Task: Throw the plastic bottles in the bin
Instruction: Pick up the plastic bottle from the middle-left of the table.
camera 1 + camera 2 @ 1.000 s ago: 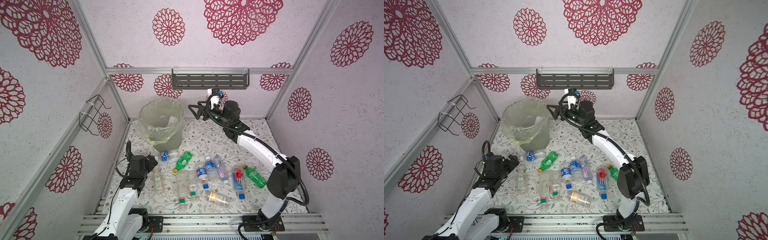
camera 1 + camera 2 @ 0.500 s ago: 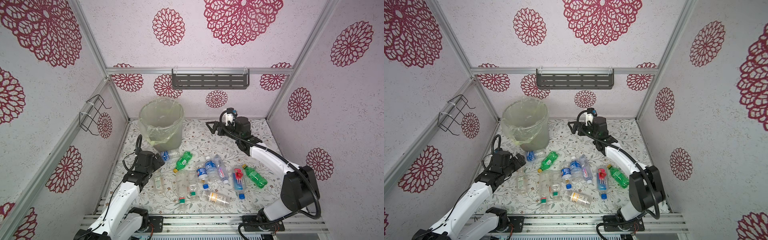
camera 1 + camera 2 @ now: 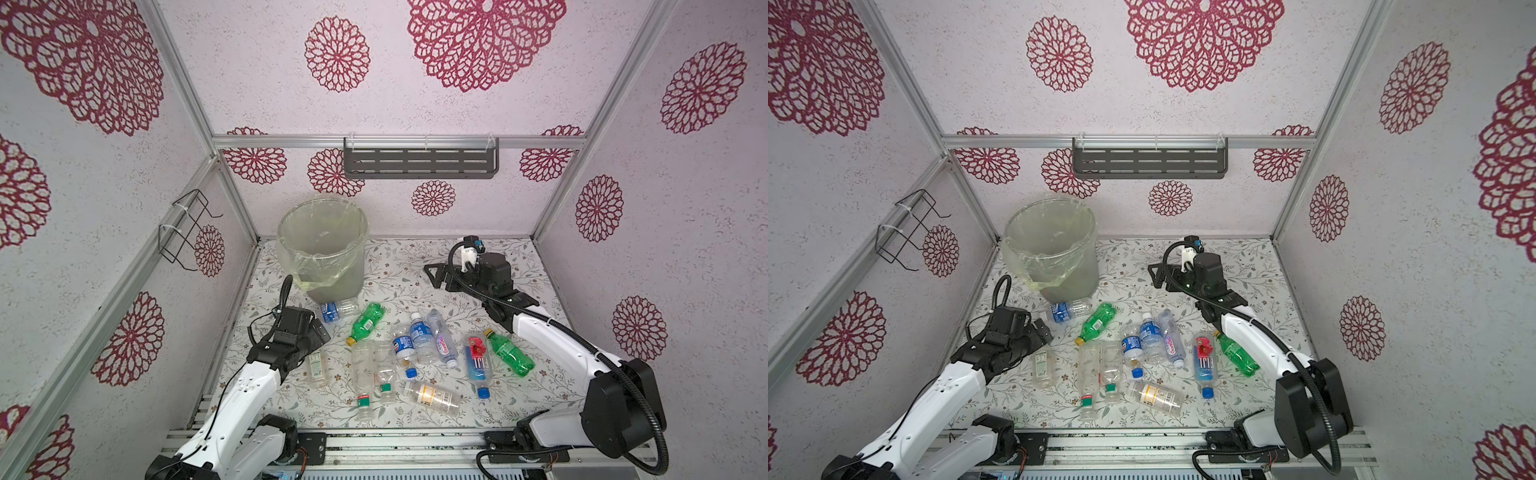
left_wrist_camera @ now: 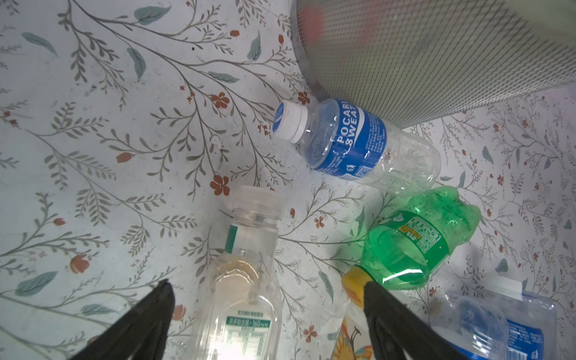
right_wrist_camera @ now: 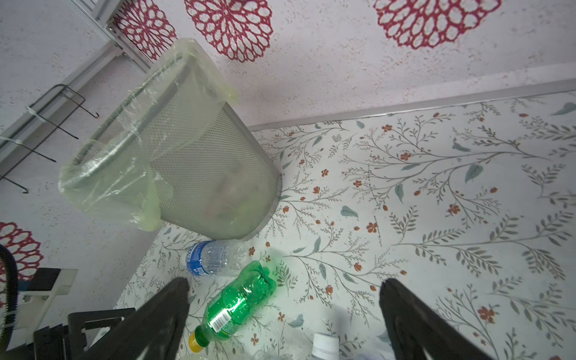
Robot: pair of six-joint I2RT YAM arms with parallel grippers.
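**Right arm down from the bin, left arm moves in for a pick**

A second ago the right arm stood high beside the rim of the bin. It has since swung down and to the right, and now hangs low over the far right of the desk, well apart from the bin. The right fingers are spread wide with nothing between them.

The left arm has pushed forward from the near left edge. The left fingers are also wide apart and empty, and they straddle a clear bottle lying flat at the left of the pile.

The plastic bottles are still scattered across the middle of the desk. One blue-labelled bottle lies against the foot of the bin.

The right arm's trip to the bin looks finished, and the left arm seems about to make the next grasp. Most of the clearing is still to do.
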